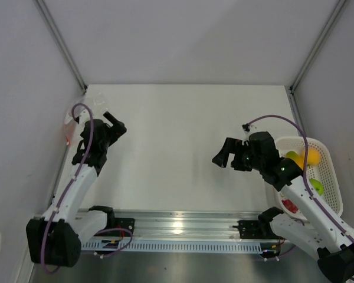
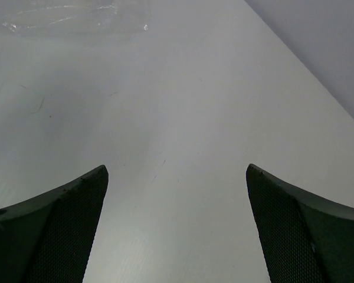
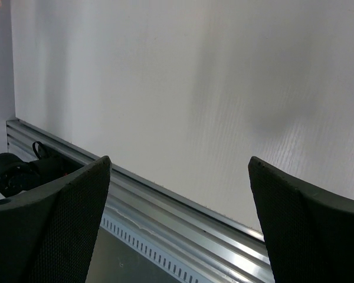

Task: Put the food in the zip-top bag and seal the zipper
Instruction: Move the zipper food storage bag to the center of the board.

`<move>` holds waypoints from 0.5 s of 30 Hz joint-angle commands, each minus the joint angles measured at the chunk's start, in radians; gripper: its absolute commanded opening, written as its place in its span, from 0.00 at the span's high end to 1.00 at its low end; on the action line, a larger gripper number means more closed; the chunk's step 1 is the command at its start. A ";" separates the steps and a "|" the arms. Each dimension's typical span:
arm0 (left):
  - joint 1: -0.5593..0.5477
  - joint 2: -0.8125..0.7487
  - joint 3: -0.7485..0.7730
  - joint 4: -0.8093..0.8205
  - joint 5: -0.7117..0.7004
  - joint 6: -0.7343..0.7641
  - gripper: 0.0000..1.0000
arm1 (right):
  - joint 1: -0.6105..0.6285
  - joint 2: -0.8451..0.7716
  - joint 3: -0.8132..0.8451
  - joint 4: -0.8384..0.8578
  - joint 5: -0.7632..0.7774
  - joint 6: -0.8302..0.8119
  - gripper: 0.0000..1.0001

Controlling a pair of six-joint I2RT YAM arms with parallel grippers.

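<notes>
The left pincer hung released beside the bag at the worktop's upper-left edge. The right pincer, also released, hung just left of the fruits in the basket at the right edge. A wide stretch of worktop lay between them.

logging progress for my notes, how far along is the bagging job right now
Nothing looks done yet: the food sits in the white basket on the right, and the zip-top bag lies at the far left corner. Nothing is in hand: the left hand and right hand are open and empty. Left: all the food into the bag, then sealing it.
</notes>
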 commanded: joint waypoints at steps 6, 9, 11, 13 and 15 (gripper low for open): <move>0.069 0.275 -0.065 0.487 -0.087 -0.332 0.01 | -0.001 -0.011 -0.023 0.058 -0.043 -0.040 0.01; 0.123 0.399 -0.122 0.658 -0.043 -0.462 0.01 | -0.004 -0.003 -0.026 0.080 -0.071 -0.040 0.00; 0.145 0.473 -0.146 0.772 0.003 -0.534 0.01 | -0.003 0.001 -0.026 0.093 -0.104 -0.039 0.01; 0.168 0.571 -0.166 0.931 0.019 -0.586 0.01 | -0.006 0.006 -0.025 0.106 -0.117 -0.048 0.01; 0.178 0.633 -0.185 1.039 0.001 -0.643 0.01 | -0.007 0.014 -0.021 0.112 -0.123 -0.055 0.01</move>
